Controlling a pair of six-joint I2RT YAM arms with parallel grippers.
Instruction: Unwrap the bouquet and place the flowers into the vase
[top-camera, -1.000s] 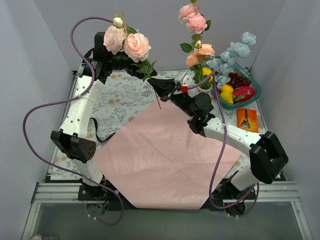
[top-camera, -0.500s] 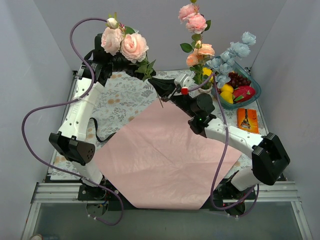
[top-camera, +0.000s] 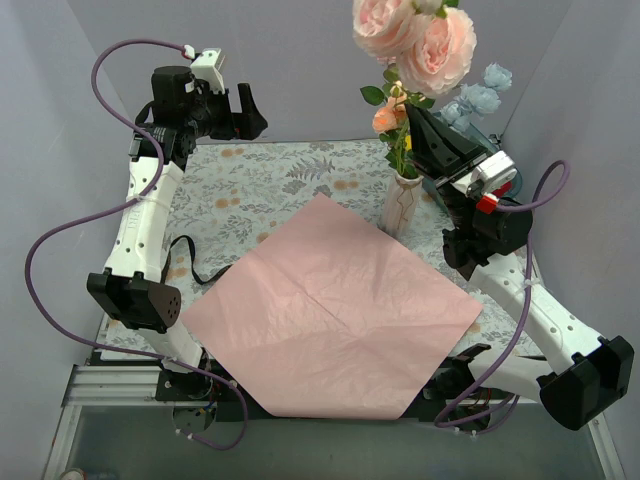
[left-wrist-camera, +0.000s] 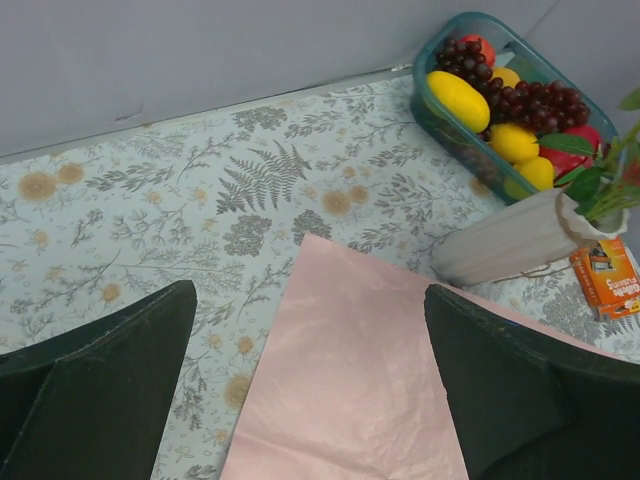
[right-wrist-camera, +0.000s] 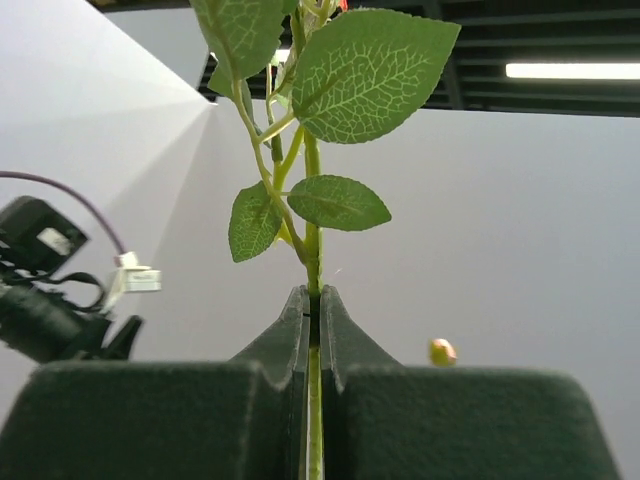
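While the left arm reaches high at the far left corner, its end effector (top-camera: 232, 104) is spread wide and empty. Its wrist view shows one sheet of lilac-pink wrapping paper (left-wrist-camera: 350, 380) flat on the worktop (left-wrist-camera: 150, 210) beneath it. The right arm bends upward, its end effector (right-wrist-camera: 313, 300) clamped on one green stem (right-wrist-camera: 313, 230), with two pink roses (top-camera: 415, 35) above the fingertips. One white vase (top-camera: 402, 205) stands just below that end effector, holding a peach rose (top-camera: 388, 117). Pale blue blossoms (top-camera: 482, 92) show beyond it. One black ribbon (top-camera: 187, 265) lies under the left arm.
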